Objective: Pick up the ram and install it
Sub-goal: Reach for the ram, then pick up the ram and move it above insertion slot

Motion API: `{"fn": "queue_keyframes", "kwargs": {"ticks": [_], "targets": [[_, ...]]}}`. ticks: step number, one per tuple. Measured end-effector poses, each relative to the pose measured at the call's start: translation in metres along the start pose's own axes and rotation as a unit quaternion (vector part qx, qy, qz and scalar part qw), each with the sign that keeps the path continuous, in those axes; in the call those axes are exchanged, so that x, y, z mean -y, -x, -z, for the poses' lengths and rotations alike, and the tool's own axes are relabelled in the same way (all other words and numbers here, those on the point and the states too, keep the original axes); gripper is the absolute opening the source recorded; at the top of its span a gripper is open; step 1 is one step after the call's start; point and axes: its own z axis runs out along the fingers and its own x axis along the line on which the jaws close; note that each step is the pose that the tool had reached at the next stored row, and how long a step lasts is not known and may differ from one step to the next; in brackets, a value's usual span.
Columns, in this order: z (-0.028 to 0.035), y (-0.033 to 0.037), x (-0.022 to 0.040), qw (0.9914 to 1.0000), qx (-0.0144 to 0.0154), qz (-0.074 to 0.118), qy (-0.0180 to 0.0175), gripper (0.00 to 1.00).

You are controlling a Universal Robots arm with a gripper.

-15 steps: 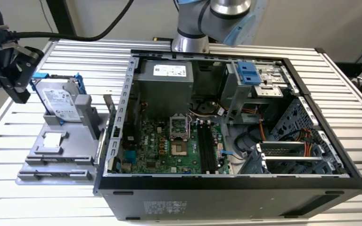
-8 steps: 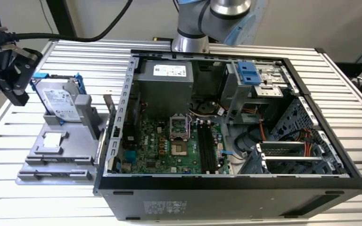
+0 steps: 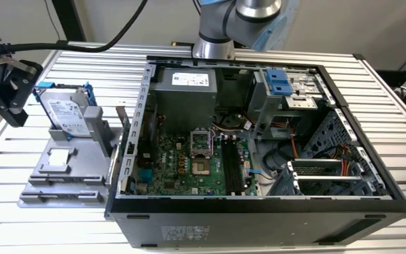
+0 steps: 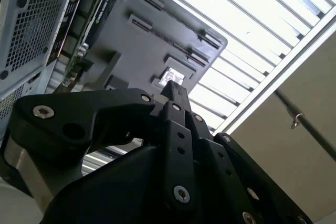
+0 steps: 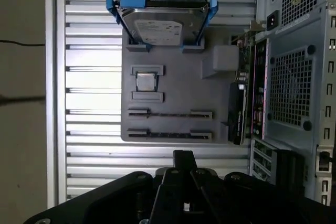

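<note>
Exterior view: gripper (image 3: pixel 14 117) pressed together, empty, near grey tray (image 3: pixel 83 169); ram's place relative to it unclear.

Slatted metal table (image 3: pixel 400 106) carries open computer case (image 3: pixel 259 209) and grey holder tray (image 3: pixel 62 185), tray just beside case on exterior view's left. Hard drive (image 3: pixel 67 116) in blue-handled frame stands upright at tray's far end. Small square chip (image 3: pixel 59 155) lies in tray recess; two long grooves (image 5: pixel 170 114) in front of it. Inside case: green motherboard (image 3: pixel 167 174), long black slots (image 3: pixel 232 166), grey power supply (image 3: pixel 185 98), blue latch (image 3: pixel 278 82).
</note>
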Motion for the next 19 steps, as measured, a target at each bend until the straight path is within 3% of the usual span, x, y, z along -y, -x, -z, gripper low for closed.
{"fn": "queue_keyframes", "kwargs": {"ticks": [16, 19], "targets": [[0.0000, -0.0004, 0.0001, 1.00000, -0.0009, 0.002, 0.0000, 0.00], [-0.0001, -0.0007, 0.0000, 0.99974, -0.0020, 0.023, 0.0001, 0.00]]}}
